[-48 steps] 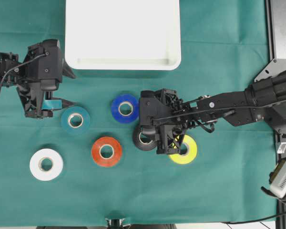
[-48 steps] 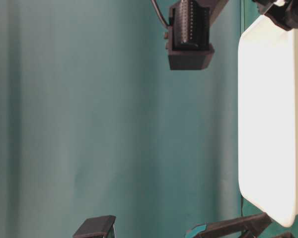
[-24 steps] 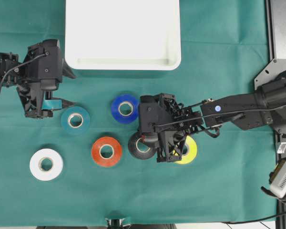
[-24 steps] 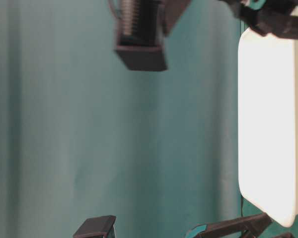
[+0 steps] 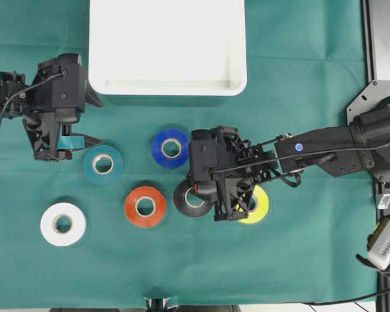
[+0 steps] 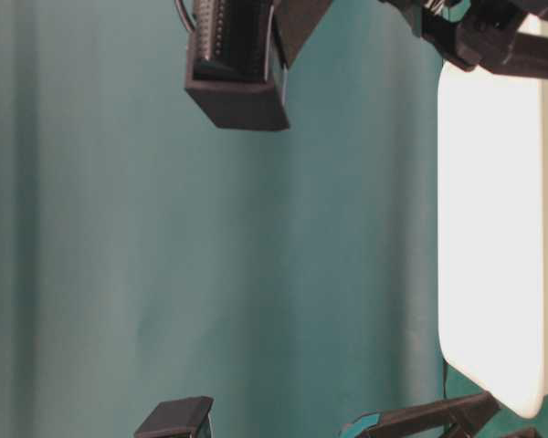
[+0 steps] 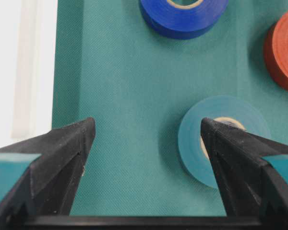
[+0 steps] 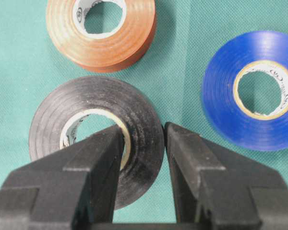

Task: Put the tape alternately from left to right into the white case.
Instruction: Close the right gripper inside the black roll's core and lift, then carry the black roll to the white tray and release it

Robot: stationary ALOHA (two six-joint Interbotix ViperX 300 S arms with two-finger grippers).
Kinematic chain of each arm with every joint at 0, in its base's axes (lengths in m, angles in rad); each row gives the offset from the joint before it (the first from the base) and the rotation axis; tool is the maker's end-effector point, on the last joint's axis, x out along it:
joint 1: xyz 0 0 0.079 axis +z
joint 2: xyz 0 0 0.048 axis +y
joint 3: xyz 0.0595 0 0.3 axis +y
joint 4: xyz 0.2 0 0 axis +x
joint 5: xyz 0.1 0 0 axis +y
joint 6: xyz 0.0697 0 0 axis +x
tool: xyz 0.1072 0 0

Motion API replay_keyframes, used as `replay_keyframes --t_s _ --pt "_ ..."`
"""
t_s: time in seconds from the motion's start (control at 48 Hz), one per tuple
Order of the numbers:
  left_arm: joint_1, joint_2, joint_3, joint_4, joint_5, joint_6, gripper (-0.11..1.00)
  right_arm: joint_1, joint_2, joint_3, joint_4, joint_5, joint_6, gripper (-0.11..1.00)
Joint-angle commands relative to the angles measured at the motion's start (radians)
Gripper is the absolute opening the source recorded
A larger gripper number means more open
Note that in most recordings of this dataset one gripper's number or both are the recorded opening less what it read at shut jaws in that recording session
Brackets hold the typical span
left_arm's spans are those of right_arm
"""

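Observation:
My right gripper is shut on the black tape, with one finger inside its core and the other against its outer wall. The yellow tape lies half hidden under that gripper. The blue tape and the red-orange tape lie close by. The white tape sits at the front left. My left gripper is open above the cloth, and the teal tape is by its right finger. The white case stands at the back with nothing in it.
A green cloth covers the table. A metal plate and the right arm's base occupy the right edge. A pale device lies at the lower right.
My right gripper has shifted slightly left and toward the front, carrying the black tape away from the yellow one. The left arm has not moved.

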Motion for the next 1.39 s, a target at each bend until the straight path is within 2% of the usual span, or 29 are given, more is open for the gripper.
replay_keyframes --t_s 0.0,0.333,0.624,0.812,1.165,1.374 --pt "0.0 -0.011 -0.011 -0.002 -0.006 0.0 0.93 -0.021 -0.032 -0.021 -0.012 -0.003 0.0 0.02" --pt "0.0 -0.009 -0.011 -0.002 -0.005 0.0 0.93 -0.127 -0.063 -0.017 -0.081 -0.003 -0.002 0.02" --pt "0.0 -0.009 -0.009 -0.002 -0.006 0.0 0.93 -0.282 -0.064 -0.032 -0.183 -0.003 -0.002 0.02" --pt "0.0 -0.009 -0.009 -0.002 -0.005 -0.002 0.93 -0.38 -0.064 -0.046 -0.215 -0.003 -0.003 0.02" --pt "0.0 -0.009 -0.009 -0.002 -0.006 -0.002 0.93 -0.514 -0.002 -0.12 -0.31 -0.008 -0.005 0.02" --pt "-0.002 -0.009 -0.009 -0.002 -0.005 -0.002 0.93 -0.584 0.058 -0.176 -0.348 -0.009 -0.006 0.02"
